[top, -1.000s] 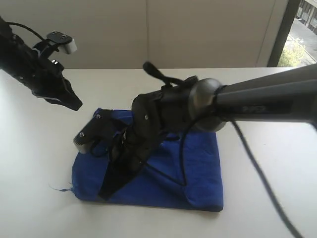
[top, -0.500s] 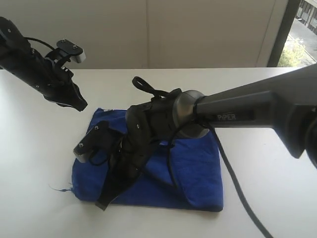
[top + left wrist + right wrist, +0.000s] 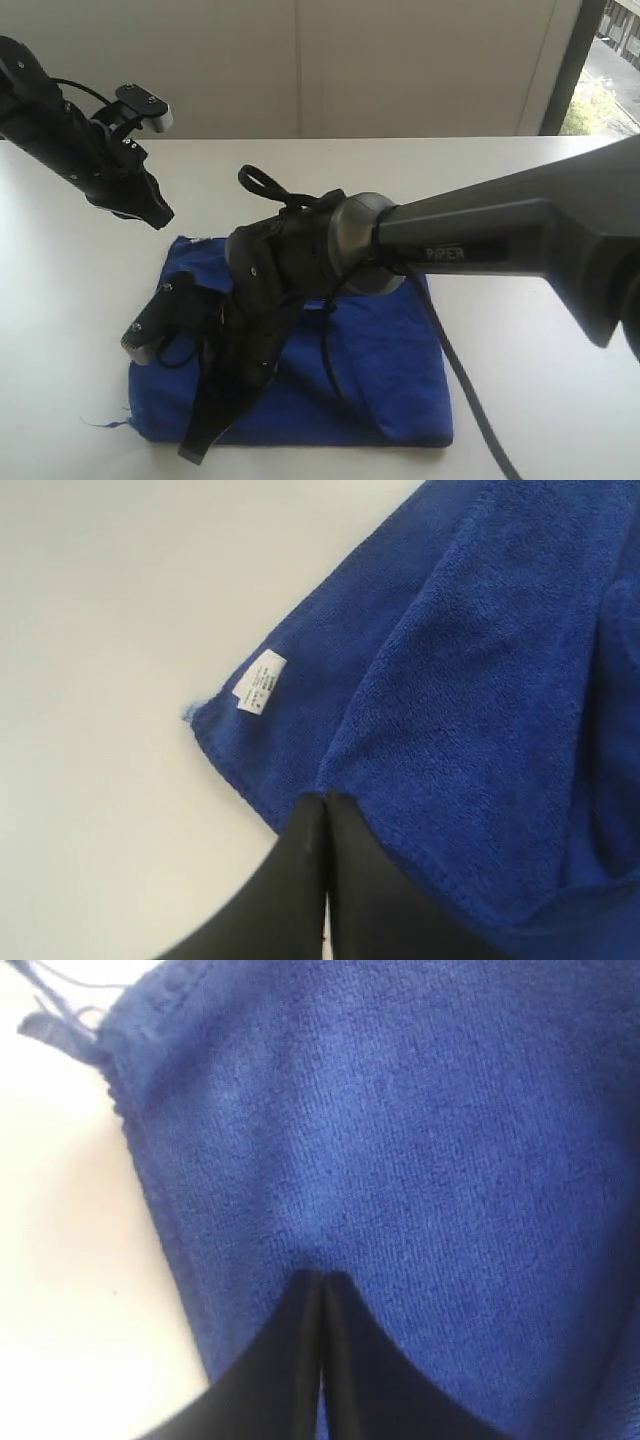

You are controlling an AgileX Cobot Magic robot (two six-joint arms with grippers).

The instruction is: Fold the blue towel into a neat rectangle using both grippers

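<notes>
Blue towel [image 3: 400,360]: terry cloth lying flat on the white surface [image 3: 520,200], lower centre of the exterior frame, a roughly rectangular pad.
Layers: left wrist view shows an upper layer lying over a lower one, so at least one fold looks made.
Edges: upper layer sits back from the lower one at the corner bearing the white care tag [image 3: 259,682]; outline not yet square.
Loose thread [image 3: 100,424]: trails from the towel's lower-left corner onto the surface.
Left pincer [image 3: 155,213]: fingers pressed together, nothing between them; hangs in the air at upper left of the exterior frame, above and just beyond the towel's far-left corner.
Right pincer [image 3: 195,445]: fingers pressed together, tips down on the cloth near the towel's lower-left edge; no cloth visibly caught between them.
Right arm: reaches in from the right, covering the towel's middle.
Progress (judged): late stage; main folding appears done.
Remaining (judged): aligning the offset corner, flattening, then lifting both pincers away.
</notes>
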